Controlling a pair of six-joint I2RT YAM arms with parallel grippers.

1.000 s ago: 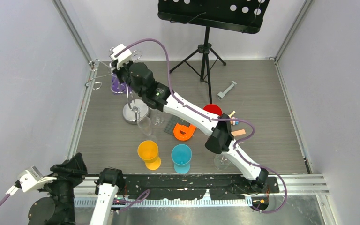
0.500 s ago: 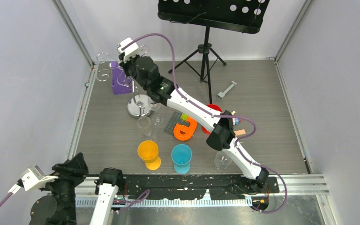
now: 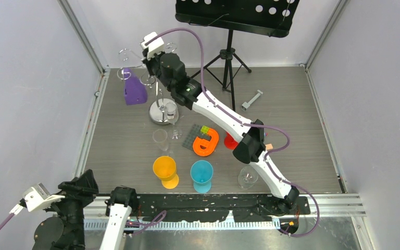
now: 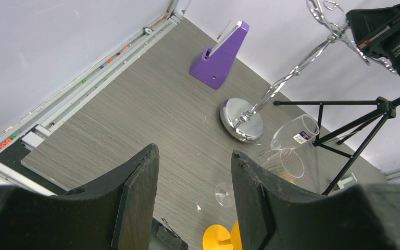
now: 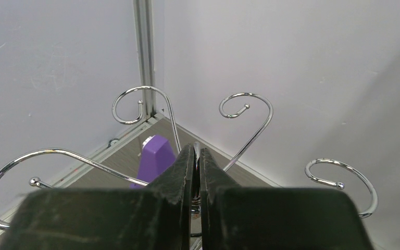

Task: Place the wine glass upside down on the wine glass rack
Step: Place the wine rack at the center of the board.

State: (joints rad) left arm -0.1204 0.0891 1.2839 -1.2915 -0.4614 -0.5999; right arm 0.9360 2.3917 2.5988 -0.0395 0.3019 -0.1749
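My right pincer (image 5: 194,152) clamps its rough black pads on the thin chrome stem of the wine glass rack (image 3: 155,114), upper left, curled wires fanning out. A clear wine glass (image 3: 172,110) sits beside its mirrored round base. My left pincer (image 4: 194,156) gapes half-wide, empty.

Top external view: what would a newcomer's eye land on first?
The right arm stretched diagonally across the table, its right gripper shut on the top of the chrome wine glass rack at the far left. Next, the bright orange goblet and blue goblet side by side near the front edge, and the black music stand at the back.
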